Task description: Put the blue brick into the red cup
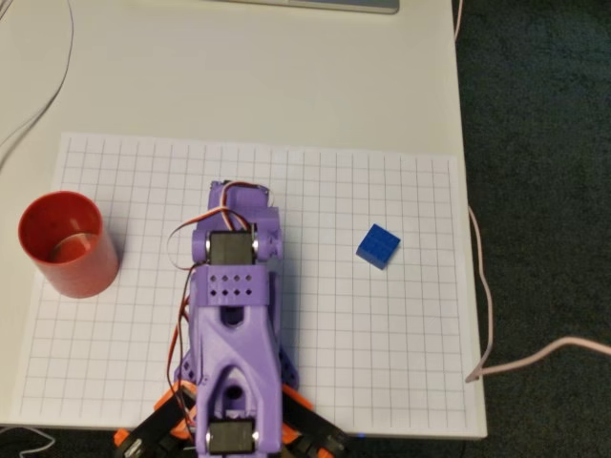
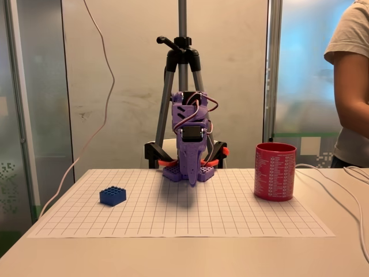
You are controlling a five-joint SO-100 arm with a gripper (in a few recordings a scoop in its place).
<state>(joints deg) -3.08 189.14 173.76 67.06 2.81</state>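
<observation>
The blue brick [image 1: 378,246] lies on the grid sheet, right of the arm in the overhead view and at the left [image 2: 112,195] in the fixed view. The red cup [image 1: 67,243] stands upright at the sheet's left edge in the overhead view, at the right [image 2: 275,171] in the fixed view, with nothing visible inside. My purple gripper [image 2: 192,180] hangs point-down over the middle of the sheet, its fingers together and holding nothing. From above, the gripper [image 1: 237,198] sits between cup and brick, well apart from both.
The white grid sheet [image 1: 382,363] covers most of the table. The table's right edge [image 1: 473,286] runs close to the brick, with a cable [image 1: 535,358] trailing off it. A tripod [image 2: 182,69] stands behind the arm. A person [image 2: 351,86] stands beyond the cup.
</observation>
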